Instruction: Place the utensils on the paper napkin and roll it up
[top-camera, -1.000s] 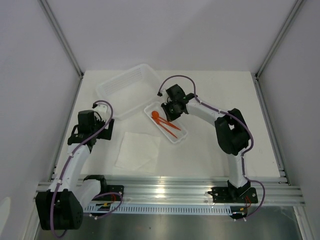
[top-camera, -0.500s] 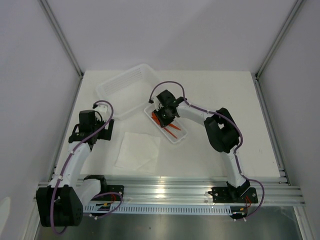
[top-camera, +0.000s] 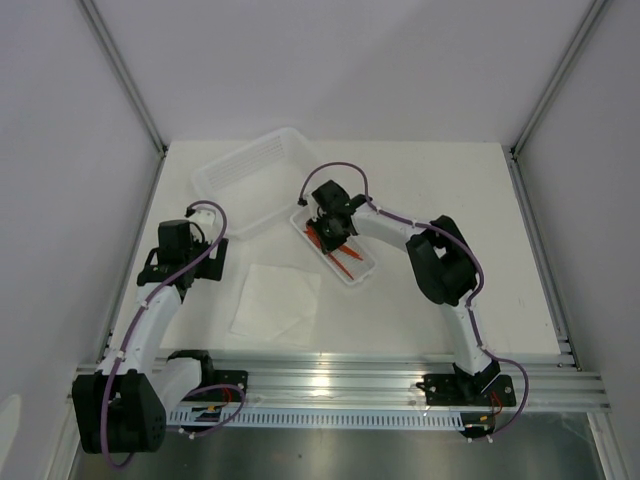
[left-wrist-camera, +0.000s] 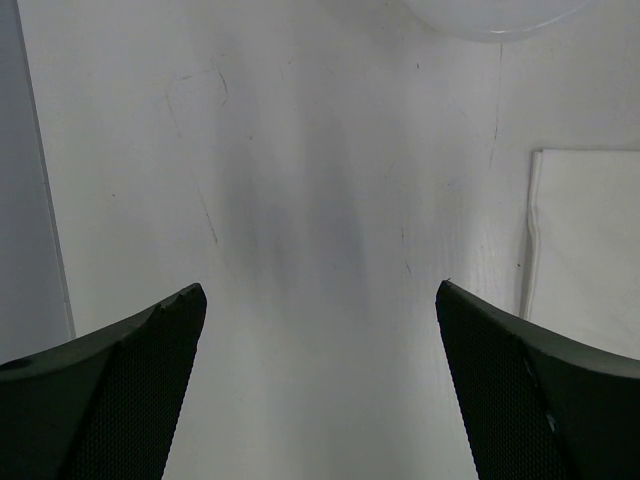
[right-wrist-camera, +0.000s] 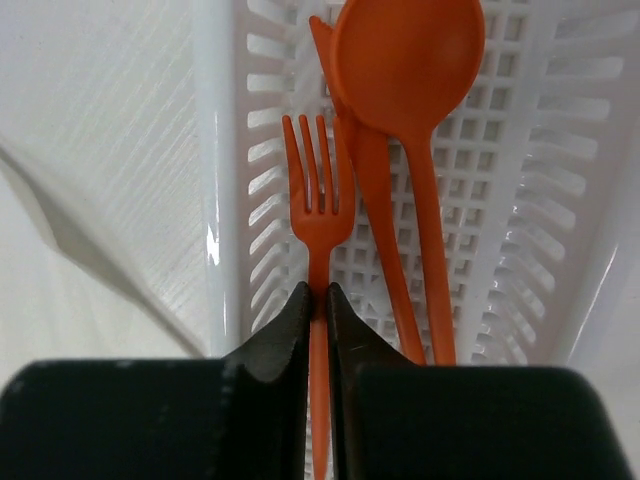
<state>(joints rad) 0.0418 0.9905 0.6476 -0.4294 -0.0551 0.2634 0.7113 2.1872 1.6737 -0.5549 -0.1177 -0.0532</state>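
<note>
In the small tray (right-wrist-camera: 218, 150), the right gripper (right-wrist-camera: 318, 298) clamps the orange fork (right-wrist-camera: 317, 210) beside the spoon (right-wrist-camera: 405, 60), while the left gripper (left-wrist-camera: 320, 300) gapes open well left of it.

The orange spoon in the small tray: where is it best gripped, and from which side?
Probably its slim handle, from straight above, jaws across it. The spoon lies flat along the tray; its bowl is wide and overlaps the knife, while the handle is narrow. The right tool is shut on the fork.
</note>
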